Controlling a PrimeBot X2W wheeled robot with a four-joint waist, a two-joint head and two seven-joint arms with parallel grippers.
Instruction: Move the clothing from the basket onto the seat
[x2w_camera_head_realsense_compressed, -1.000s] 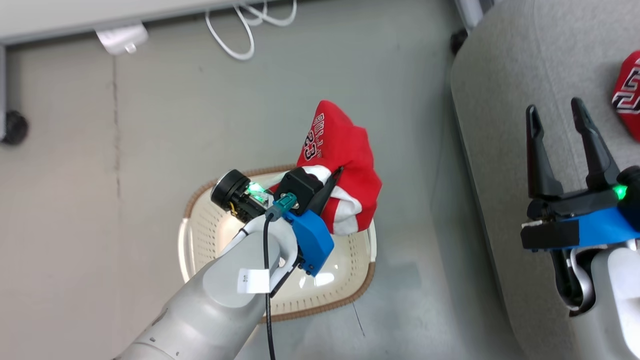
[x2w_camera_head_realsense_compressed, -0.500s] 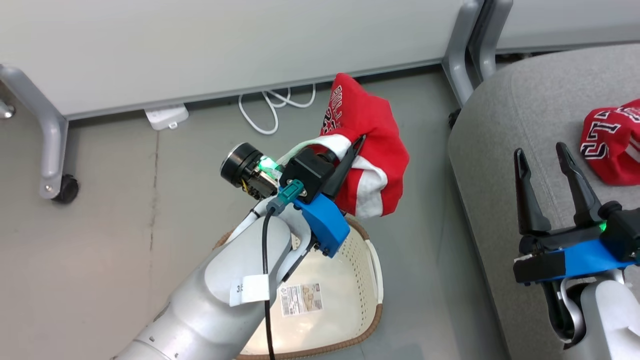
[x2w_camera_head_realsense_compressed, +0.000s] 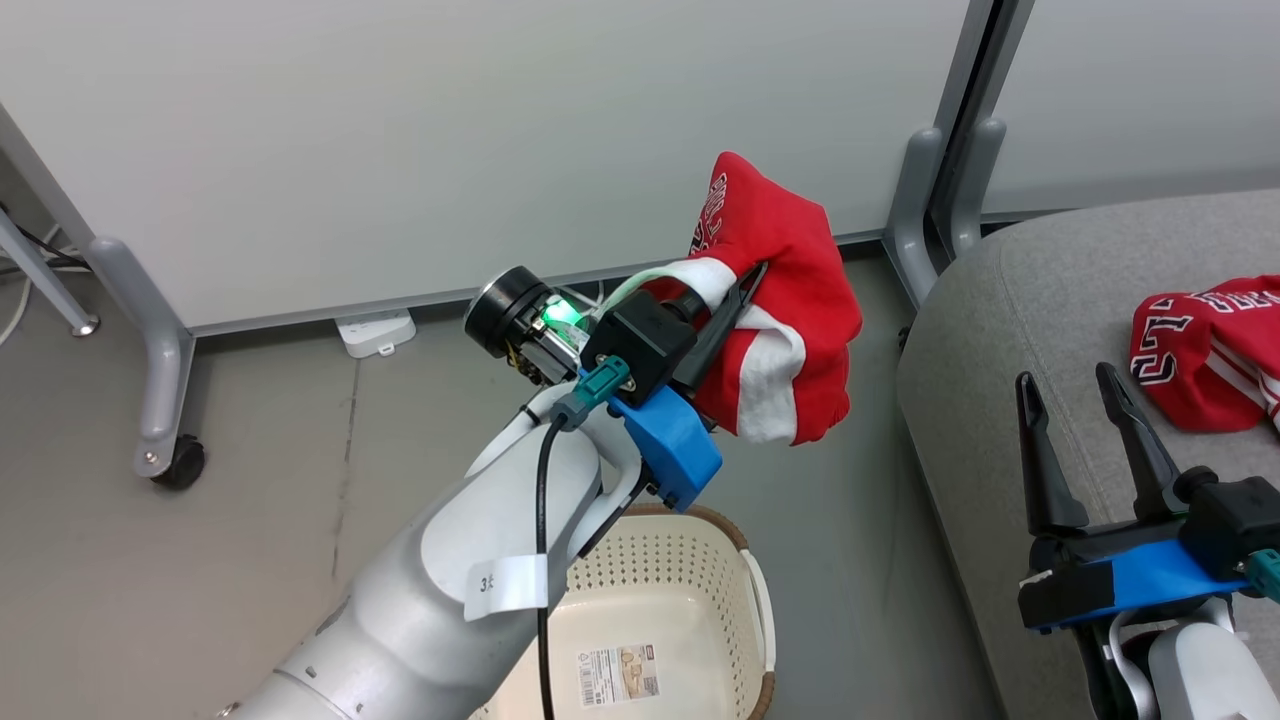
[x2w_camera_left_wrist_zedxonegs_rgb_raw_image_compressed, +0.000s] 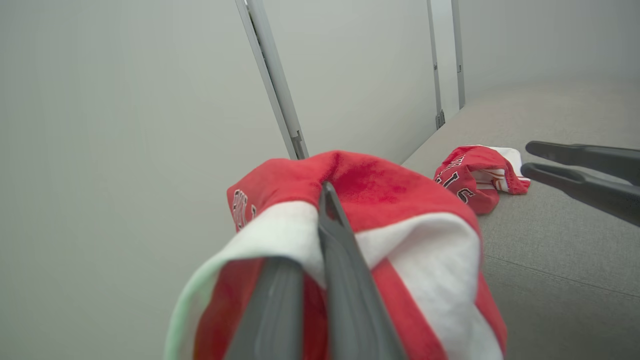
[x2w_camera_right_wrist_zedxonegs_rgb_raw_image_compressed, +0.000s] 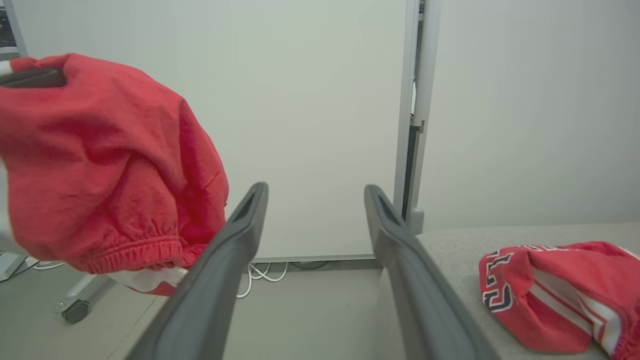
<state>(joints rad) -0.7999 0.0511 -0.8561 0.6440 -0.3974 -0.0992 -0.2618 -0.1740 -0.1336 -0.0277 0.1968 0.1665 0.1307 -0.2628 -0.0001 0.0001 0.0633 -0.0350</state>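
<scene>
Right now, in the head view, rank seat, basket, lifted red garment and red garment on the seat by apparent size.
1. seat, by far largest.
2. basket and lifted red garment: look alike; the basket is partly hidden and cropped, the garment nearer the camera.
3. red garment on the seat, cropped by the edge.

Setting: a lab or office test room rather than a home.
Walls: pale partition panels (x2w_camera_head_realsense_compressed: 400, 150) in grey metal frames.
Supports: grey metal leg (x2w_camera_head_realsense_compressed: 160, 390) on a black castor (x2w_camera_head_realsense_compressed: 182, 462).
Ground: smooth grey floor (x2w_camera_head_realsense_compressed: 250, 560).
Wiring: white power adapter (x2w_camera_head_realsense_compressed: 378, 333) and loose white cables (x2w_camera_right_wrist_zedxonegs_rgb_raw_image_compressed: 257, 274) at the panel foot.
Furniture: grey upholstered seat (x2w_camera_head_realsense_compressed: 1000, 330).
</scene>
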